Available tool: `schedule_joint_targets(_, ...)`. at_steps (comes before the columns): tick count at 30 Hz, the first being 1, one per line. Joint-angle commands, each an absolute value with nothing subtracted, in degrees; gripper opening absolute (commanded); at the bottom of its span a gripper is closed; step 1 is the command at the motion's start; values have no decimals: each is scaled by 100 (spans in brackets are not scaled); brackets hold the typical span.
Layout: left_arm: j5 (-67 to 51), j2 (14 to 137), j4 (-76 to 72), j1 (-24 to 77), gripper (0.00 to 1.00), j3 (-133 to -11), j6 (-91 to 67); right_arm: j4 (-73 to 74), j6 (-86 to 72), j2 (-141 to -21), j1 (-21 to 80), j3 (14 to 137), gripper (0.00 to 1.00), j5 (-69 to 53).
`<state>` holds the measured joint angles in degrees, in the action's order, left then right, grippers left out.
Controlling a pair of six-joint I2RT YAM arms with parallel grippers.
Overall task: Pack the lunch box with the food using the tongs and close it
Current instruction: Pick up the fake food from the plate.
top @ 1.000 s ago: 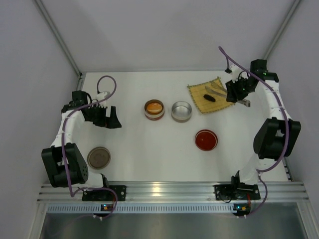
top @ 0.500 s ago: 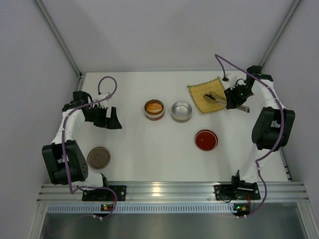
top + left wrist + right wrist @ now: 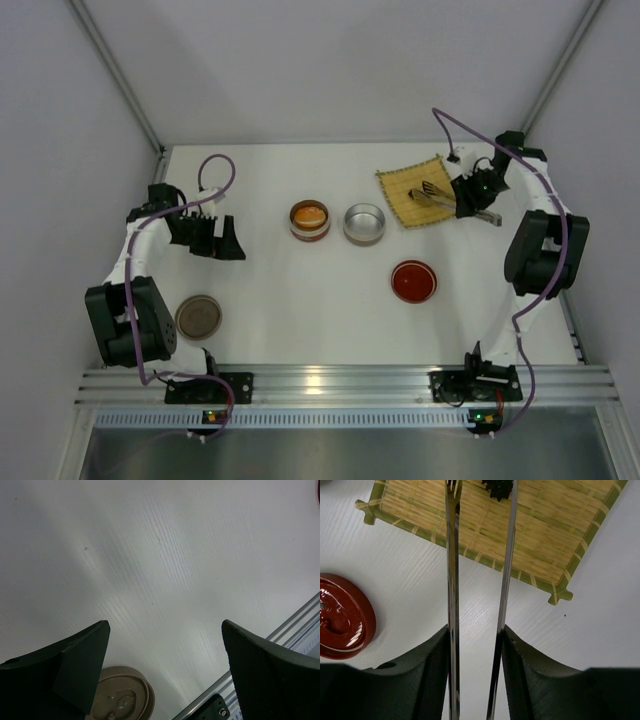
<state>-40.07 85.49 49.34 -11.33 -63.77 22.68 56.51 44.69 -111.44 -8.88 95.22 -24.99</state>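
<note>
risk notes. right tool (image 3: 475,645) pinches the tongs (image 3: 451,580) near their joined end, one thin arm against each finger, with a gap left between the arms. the tips reach over the yellow mat (image 3: 540,525) at the far right of the bench (image 3: 300,300). the dark piece (image 3: 497,487) lies on the mat at the top edge of the wrist view, between the tips but close to one arm and apart from the other. can't tell if anything touches it.

- an off-centre squeeze would likely shove the piece sideways or flip it off the mat.
- the slim arms could twist or slide in the fingers, so the tips cross and miss.
- low tips might snag the weave and drag the mat.
- a weak pinch could drop the piece on the way to the silver tier (image 3: 364,223).

orange bun (image 3: 310,214) sits in the other round tier (image 3: 310,232), beside the silver one. red lid (image 3: 340,615) lies near the mat. left tool (image 3: 165,650) is spread wide and empty, above the bench near the brown lid (image 3: 122,695).
</note>
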Motion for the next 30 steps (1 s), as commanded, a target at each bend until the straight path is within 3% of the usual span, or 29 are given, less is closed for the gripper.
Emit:
schedule_joint_targets(1,-4228,8587,4957,-1169,98,-6609,2373,5555,4474,-11197,-1002,9931,41,-2584)
schedule_joint_targets(18,-4254,8648,4957,-1160,98,-6750,2294,6090,4746,-11434,-1002,10248,38,-2768)
schedule_joint_targets(26,-4201,8613,4983,-1169,98,-6776,2241,6310,4799,-11321,-1002,10318,20,-2786)
schedule_joint_targets(30,-4201,8561,4975,-1160,98,-6759,2232,6574,4816,-11057,-1002,10528,17,-2944)
